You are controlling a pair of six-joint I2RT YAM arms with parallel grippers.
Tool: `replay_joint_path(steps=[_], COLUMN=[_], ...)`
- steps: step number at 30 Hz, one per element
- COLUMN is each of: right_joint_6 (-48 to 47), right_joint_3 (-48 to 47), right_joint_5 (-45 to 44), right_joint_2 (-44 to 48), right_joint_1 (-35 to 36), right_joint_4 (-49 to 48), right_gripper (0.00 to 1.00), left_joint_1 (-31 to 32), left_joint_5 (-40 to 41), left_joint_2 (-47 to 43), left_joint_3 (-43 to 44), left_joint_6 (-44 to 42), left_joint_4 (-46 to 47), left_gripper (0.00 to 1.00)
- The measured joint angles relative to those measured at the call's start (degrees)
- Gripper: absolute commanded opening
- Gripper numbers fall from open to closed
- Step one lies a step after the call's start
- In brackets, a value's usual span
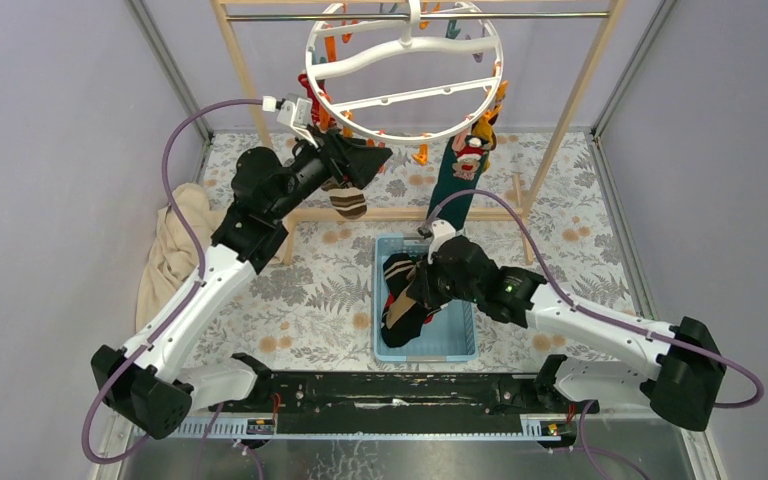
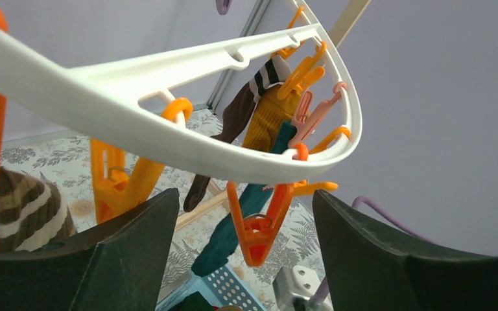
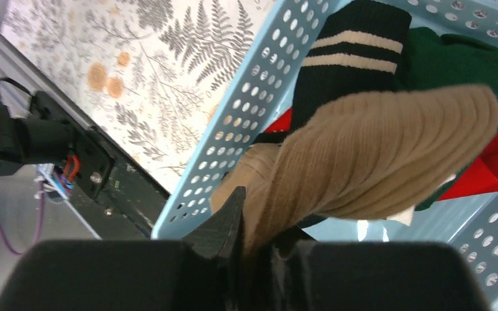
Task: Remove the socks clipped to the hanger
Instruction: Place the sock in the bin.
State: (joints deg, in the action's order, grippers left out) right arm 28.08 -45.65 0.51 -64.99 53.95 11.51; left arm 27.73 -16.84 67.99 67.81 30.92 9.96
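Under the hanger [image 1: 410, 97] in the top view, the left jaws sit beside a striped sock [image 1: 348, 200]; the left wrist shows them wide below the hanger's rim; the right wrist shows the right jaws pinching a tan sock [image 3: 376, 149] over the basket [image 3: 233, 129].

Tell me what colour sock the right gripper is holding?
Tan. The sock in the right gripper shows best in the right wrist view.

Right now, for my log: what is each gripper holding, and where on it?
Right gripper pinches the tan ribbed sock at one end; left gripper open, empty.
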Motion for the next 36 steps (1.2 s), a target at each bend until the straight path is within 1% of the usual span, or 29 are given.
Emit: replay_joint_path(steps=[2, 3, 6, 8, 10, 12, 14, 19, 28, 30, 36], right_joint_6=[0.4, 0.3, 0.5, 0.6, 0.5, 0.5, 0.4, -0.5, -1.3, -1.4, -2.1], right_joint_3=[0.3, 0.6, 1.0, 1.3, 1.3, 1.3, 1.1, -2.3, -9.9, -10.8, -11.6], right_joint_5=[0.0, 0.0, -0.6, -1.3, -1.9, -2.6, -3.4, -5.3, -6.5, -6.4, -7.8], right_joint_2=[-1.1, -1.7, -2.9, -3.2, -3.2, -3.0, -2.4, -0.7, 8.7, 9.0, 9.0], right_joint_1=[0.0, 0.0, 0.0, 0.0, 0.0, 0.0, 0.0, 0.0, 0.0, 0.0, 0.0], right_joint_4=[0.0, 0.1, 1.1, 1.9, 3.4, 4.5, 6.2, 13.3, 21.8, 22.6, 24.0], right_gripper=[0.42, 0.46, 0.57, 0.63, 0.68, 0.77, 0.82, 0.88, 0.92, 0.91, 0.82], left_joint_1=[0.0, 0.0, 0.0, 0.0, 0.0, 0.0, 0.0, 0.0, 0.0, 0.0, 0.0], left_joint_5=[0.2, 0.3, 0.3, 0.3, 0.4, 0.4, 0.6, 1.6, 4.8, 5.6, 7.5], left_joint_2=[-0.7, -1.2, -2.1, -2.7, -3.5, -4.6, -5.7, -8.9, -14.2, -14.5, -15.1], left_joint_3=[-0.6, -1.0, -1.6, -2.0, -2.5, -3.0, -3.4, -3.7, -4.9, -5.0, -5.9], left_joint_6=[0.0, 0.0, -0.2, -0.2, -0.4, -0.4, -0.5, -1.0, -2.2, -2.4, -2.6], left_joint_4=[-0.4, -0.7, -1.0, -1.2, -1.9, -2.9, -4.0, -6.6, -11.2, -12.2, -14.9], left_gripper=[0.89, 0.90, 0.94, 0.98, 0.99, 0.99, 0.99, 0.99, 0.99, 0.99, 0.99])
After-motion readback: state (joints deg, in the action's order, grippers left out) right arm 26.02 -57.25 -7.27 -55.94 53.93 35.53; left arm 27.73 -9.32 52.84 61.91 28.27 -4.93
